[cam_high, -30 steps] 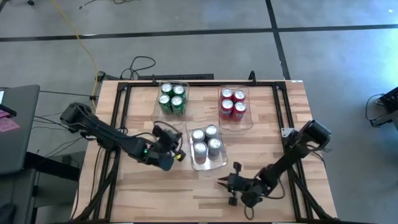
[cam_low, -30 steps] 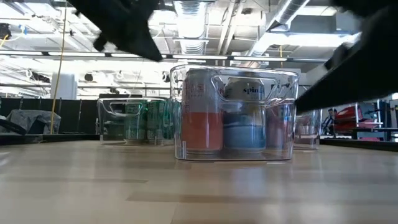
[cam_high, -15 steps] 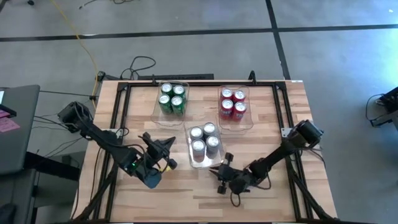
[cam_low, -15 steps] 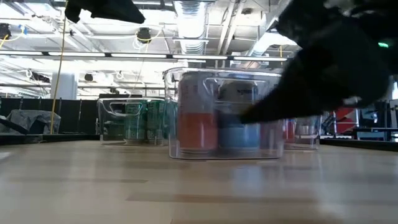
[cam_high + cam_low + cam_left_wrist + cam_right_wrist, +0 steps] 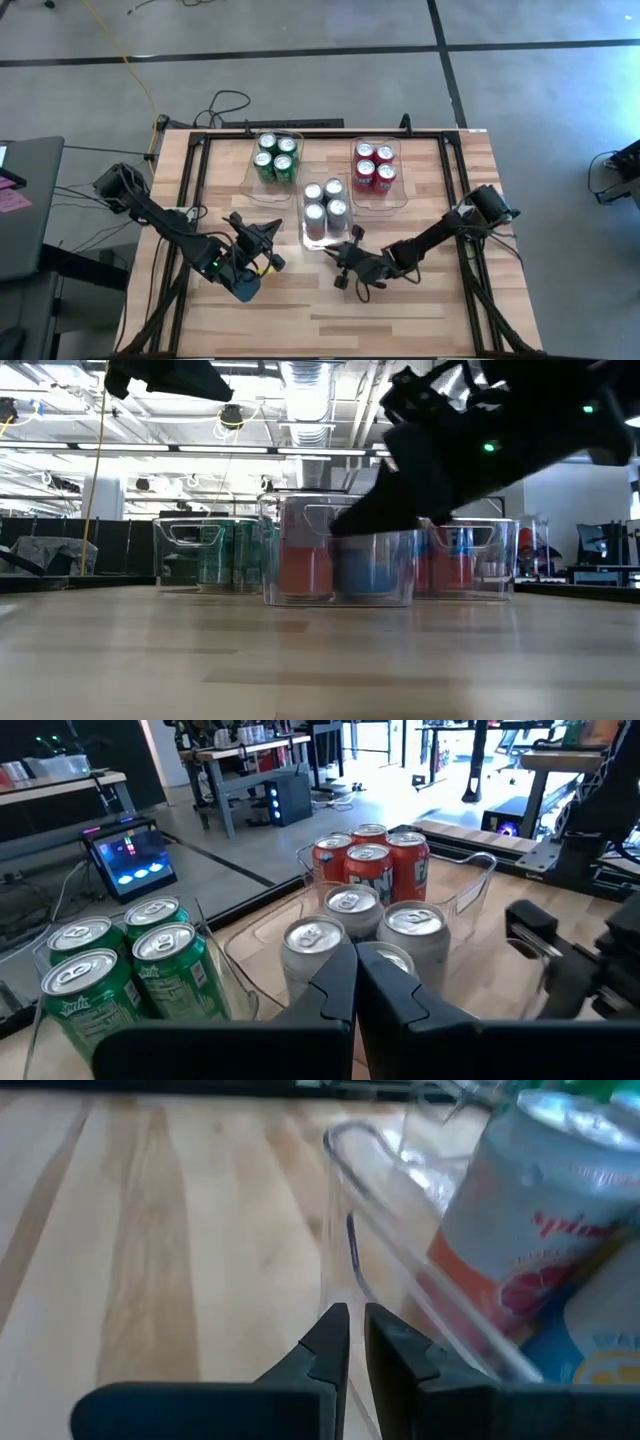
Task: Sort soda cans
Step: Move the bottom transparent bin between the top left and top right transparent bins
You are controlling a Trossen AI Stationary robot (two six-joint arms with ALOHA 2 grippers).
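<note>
All twelve soda cans look sorted: green cans in the far-left bin, red cans in the far-right bin, silver cans in the middle bin, which sits nearer the front of the desk. Right end effector is low at that bin's near right corner, fingers almost together, nothing held, tips touching or just beside the clear wall; can't tell which. The bin lies to the right of where it points, long axis running front to back, so a push would likely send it toward the other two. Left end effector is closed, empty, off the bin's left side, slightly farther away
</note>
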